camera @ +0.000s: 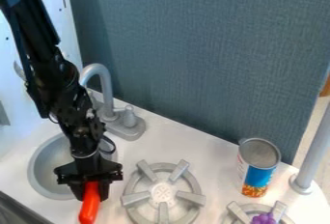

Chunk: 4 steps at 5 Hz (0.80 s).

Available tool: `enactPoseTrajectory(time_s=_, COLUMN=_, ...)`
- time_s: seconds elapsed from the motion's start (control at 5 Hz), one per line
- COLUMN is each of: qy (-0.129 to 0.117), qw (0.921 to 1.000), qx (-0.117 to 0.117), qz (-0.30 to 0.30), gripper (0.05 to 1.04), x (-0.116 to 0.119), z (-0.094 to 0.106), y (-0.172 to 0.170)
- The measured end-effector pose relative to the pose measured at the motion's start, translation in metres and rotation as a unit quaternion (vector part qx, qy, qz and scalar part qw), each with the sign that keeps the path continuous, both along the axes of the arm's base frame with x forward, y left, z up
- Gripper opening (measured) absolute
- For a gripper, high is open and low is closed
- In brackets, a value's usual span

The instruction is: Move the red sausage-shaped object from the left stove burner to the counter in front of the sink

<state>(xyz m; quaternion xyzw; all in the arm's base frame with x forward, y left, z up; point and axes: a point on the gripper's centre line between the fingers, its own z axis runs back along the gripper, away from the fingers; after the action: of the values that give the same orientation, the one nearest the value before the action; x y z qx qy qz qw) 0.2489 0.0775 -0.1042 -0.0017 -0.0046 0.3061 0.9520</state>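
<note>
Your jaws point(91, 188) clench a red elongated object point(89, 207), left of the whole burner point(162, 192); sink point(42, 172) left too, can point(259, 167) right, faucet point(106, 88) behind.

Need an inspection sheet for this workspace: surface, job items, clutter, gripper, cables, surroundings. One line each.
Surface: white countertop with grey sink, faucet, left burner and right burner.
Job's things: red elongated object, at the front beside the sink; lower end at the picture edge.
Clutter: upright can behind the right burner; purple bumpy item at that burner.
Gripper: black gripper points down, closed on the red elongated object.
Cables: thin black loop beside the wrist.
Surroundings: blue-grey panel behind; grey post at right.
</note>
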Motion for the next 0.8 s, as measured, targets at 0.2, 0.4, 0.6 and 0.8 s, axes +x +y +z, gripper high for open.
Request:
enactPoseTrajectory(time_s=0.2, qy=-0.001, qw=1.0, qx=0.006, qz=-0.001, gripper=0.565, x=0.004, z=-0.003, y=0.003)
enactPoseTrajectory(time_s=0.4, qy=-0.011, qw=0.9998, qx=-0.019, qz=0.0, gripper=0.63, x=0.008, z=-0.008, y=-0.005)
enactPoseTrajectory(time_s=0.6, qy=-0.016, qw=0.9995, qx=-0.027, qz=0.011, gripper=0.935, x=0.012, z=-0.007, y=-0.008)
enactPoseTrajectory(time_s=0.8, qy=-0.017, qw=0.9991, qx=-0.035, qz=0.017, gripper=1.006, x=0.011, z=-0.007, y=-0.011)
